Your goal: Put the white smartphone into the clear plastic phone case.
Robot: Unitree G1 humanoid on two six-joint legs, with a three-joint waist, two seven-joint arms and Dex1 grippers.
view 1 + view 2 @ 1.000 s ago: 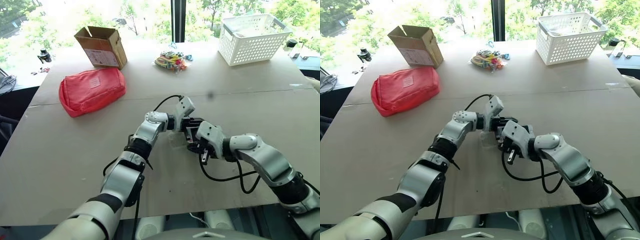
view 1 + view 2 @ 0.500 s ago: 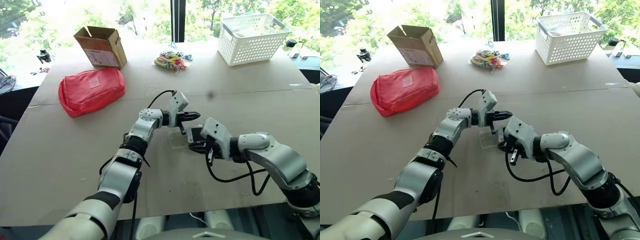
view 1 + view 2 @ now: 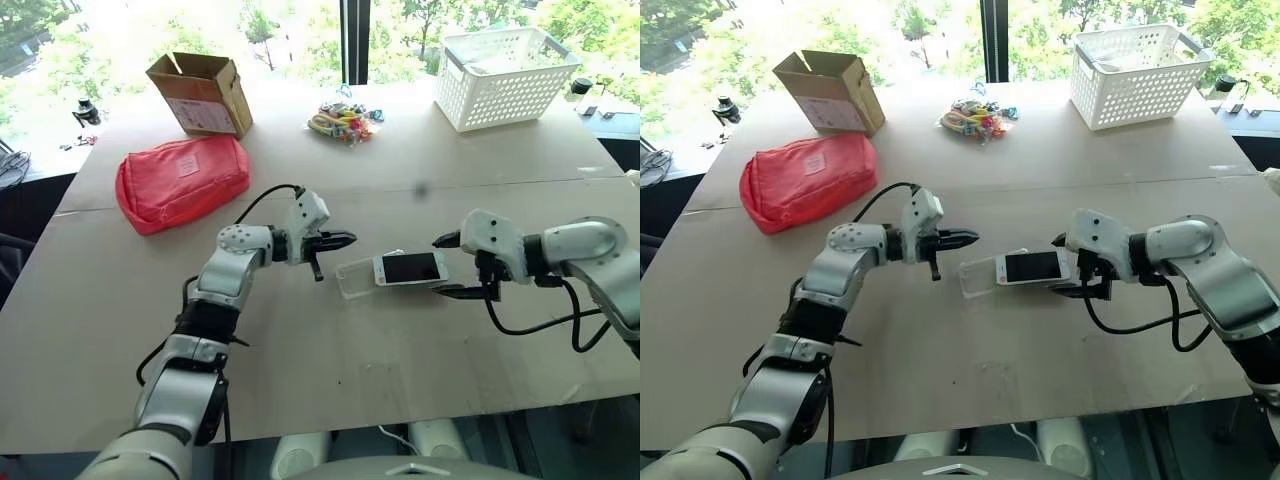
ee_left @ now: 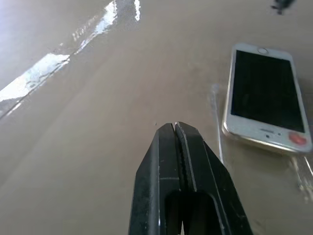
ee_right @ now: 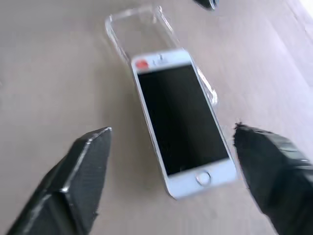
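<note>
The white smartphone (image 3: 410, 268) lies screen up on the table, and the end with a red dot rests over the clear plastic phone case (image 3: 357, 279). Its home-button end sticks out past the case toward my right gripper. My left gripper (image 3: 343, 240) hangs shut and empty just left of the case, apart from it. My right gripper (image 3: 447, 266) stands open at the phone's right end, one finger on each side, holding nothing. The right wrist view shows the phone (image 5: 181, 117) overlapping the case (image 5: 139, 29) lengthwise. In the left wrist view, the shut fingertips (image 4: 174, 129) point beside the phone (image 4: 266, 95).
A red pouch (image 3: 183, 180) lies at the back left, with an open cardboard box (image 3: 203, 93) behind it. A colourful bundle (image 3: 343, 122) sits at the back middle and a white perforated basket (image 3: 510, 75) at the back right.
Both grippers have pulled away from the middle, the left to the left and the right to the right. The right gripper has opened, and the phone now lies uncovered on the case.
</note>
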